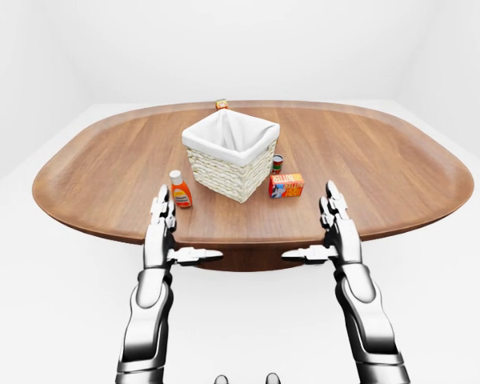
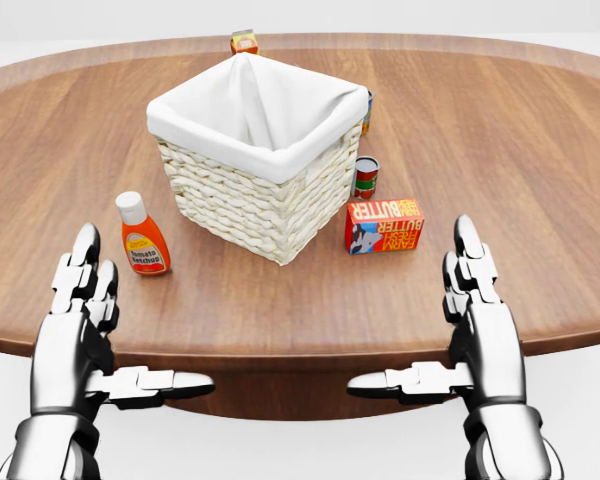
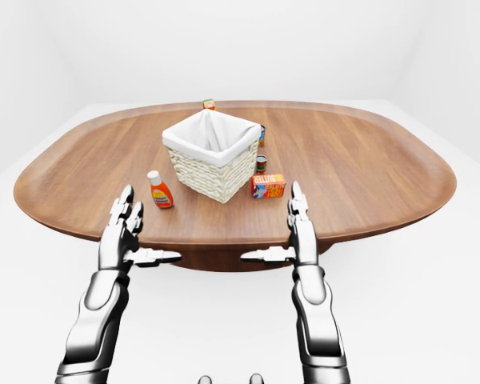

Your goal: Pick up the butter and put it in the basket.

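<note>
Two chrome three-finger hands hang at the near edge of the table, both spread and holding nothing: the left hand (image 2: 80,330) rises at the lower left of the head view with its fingers pointing up and its thumb stretched sideways toward the middle, and the right hand (image 2: 470,330) mirrors it at the lower right, its thumb likewise pointing inward. Both sit over the rim of the table (image 2: 540,150), a broad oval of reddish-brown wood with visible grain and a raised lip running round its outline. Just left of the right hand's fingertips in the head view lies the butter (image 2: 385,225), a red-orange box with white lettering, resting on the wood beside the lower right corner of the basket (image 2: 250,200) and apart from the hand. The basket is pale woven wicker with a white cloth liner folded over its rim, standing near the table's middle and turned corner-on. A small can (image 2: 366,177) stands just above the butter, close against the basket's right side. Left of the basket, above the left hand, a ketchup bottle (image 2: 143,236) with a white cap stands upright. At the top of the view a small box (image 2: 244,41) sits beyond the basket. Around the table, the room (image 1: 48,48) is plain white, with pale walls and a white floor (image 1: 32,304).
</note>
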